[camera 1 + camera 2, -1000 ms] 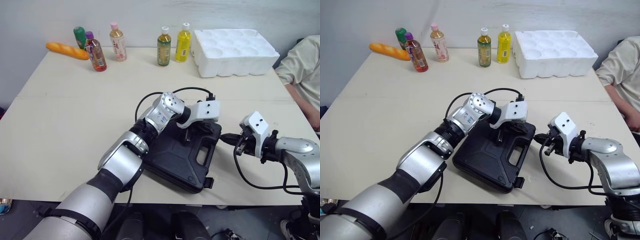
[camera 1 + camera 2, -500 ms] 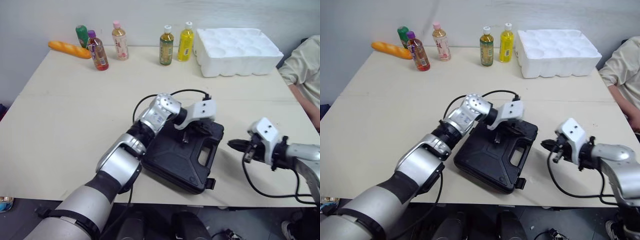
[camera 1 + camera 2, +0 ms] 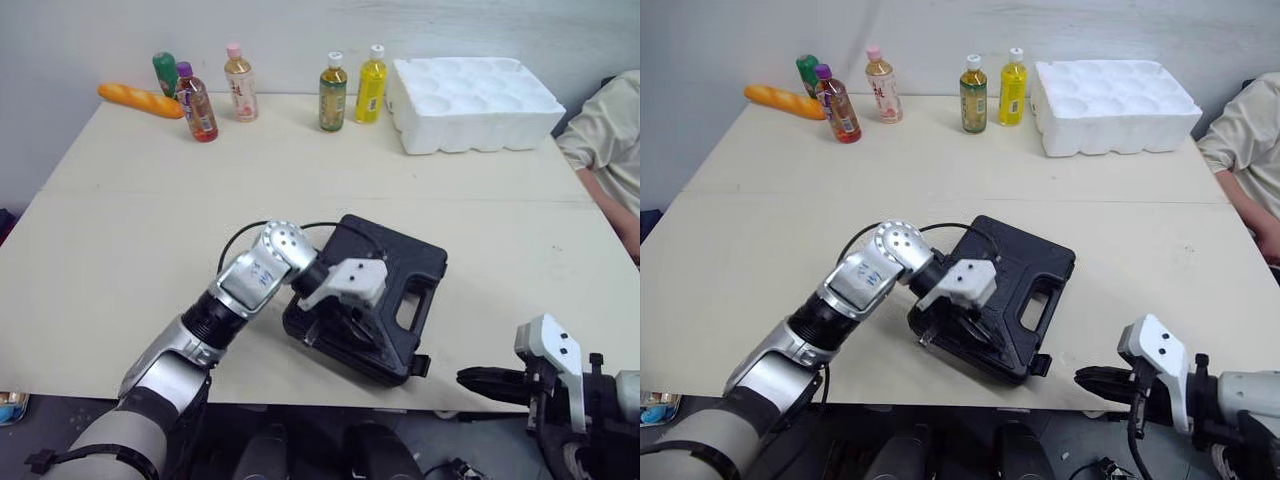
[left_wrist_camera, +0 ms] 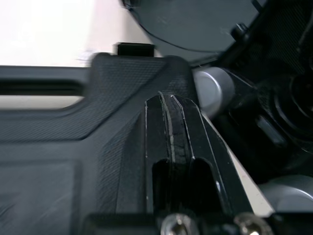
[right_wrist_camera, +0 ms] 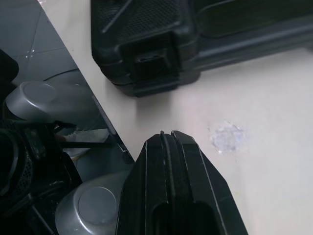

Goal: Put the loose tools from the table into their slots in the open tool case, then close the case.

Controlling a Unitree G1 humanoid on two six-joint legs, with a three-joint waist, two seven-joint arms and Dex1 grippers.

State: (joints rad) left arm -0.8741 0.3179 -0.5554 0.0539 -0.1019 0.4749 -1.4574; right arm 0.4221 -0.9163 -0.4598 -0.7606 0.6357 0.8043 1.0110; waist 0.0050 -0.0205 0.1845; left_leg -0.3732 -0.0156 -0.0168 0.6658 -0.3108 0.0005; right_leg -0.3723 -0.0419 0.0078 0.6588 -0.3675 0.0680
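both pincers closed: left pincer on the shut tool case, right pincer over the table's front edge.

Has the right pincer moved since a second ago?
Yes: right pincer drew back from beside the tool case to the near edge of the table.

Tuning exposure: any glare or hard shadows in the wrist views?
Left wrist view: table past the tool case blown out white, case matte, no glare. Right wrist view: even light, only a soft shadow beside the case latch.
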